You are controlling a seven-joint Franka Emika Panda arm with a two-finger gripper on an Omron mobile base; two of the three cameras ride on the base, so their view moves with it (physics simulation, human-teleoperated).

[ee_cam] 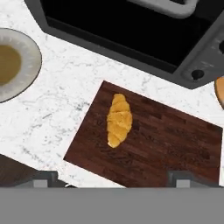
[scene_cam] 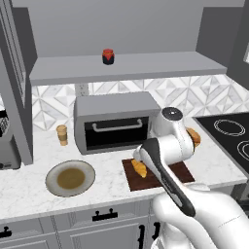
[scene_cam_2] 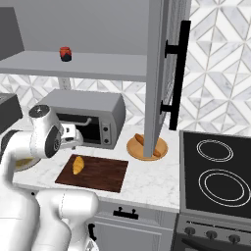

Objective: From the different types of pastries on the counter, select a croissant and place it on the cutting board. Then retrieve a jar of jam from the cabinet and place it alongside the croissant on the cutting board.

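Observation:
The small golden-yellow croissant (ee_cam: pixel 119 120) lies free on the left part of the dark brown cutting board (ee_cam: pixel 175 144), apart from both fingertips. My gripper (ee_cam: pixel 113 179) hangs open above the board's near edge, its two dark tips spread wide with nothing between them. From the base, the croissant (scene_cam: pixel 139 168) (scene_cam_2: pixel 77 164) rests on the cutting board (scene_cam: pixel 181 170) (scene_cam_2: pixel 103 175) just below my hand (scene_cam_2: pixel 73 135). The red jar of jam (scene_cam: pixel 108 56) (scene_cam_2: pixel 65 54) stands on the grey cabinet shelf (scene_cam: pixel 160 64) (scene_cam_2: pixel 108 64), high above the counter (scene_cam: pixel 29 187).
A grey toaster oven (scene_cam: pixel 116 121) (scene_cam_2: pixel 93 117) stands right behind the board. A round grey plate (scene_cam: pixel 70 178) sits to the left, a tan paper cup (scene_cam: pixel 62 134) behind it. The orange-brown loaf pastry (scene_cam_2: pixel 147 145) lies on a tan plate. An open cabinet door (scene_cam_2: pixel 162 73) hangs beside the stove (scene_cam_2: pixel 215 171).

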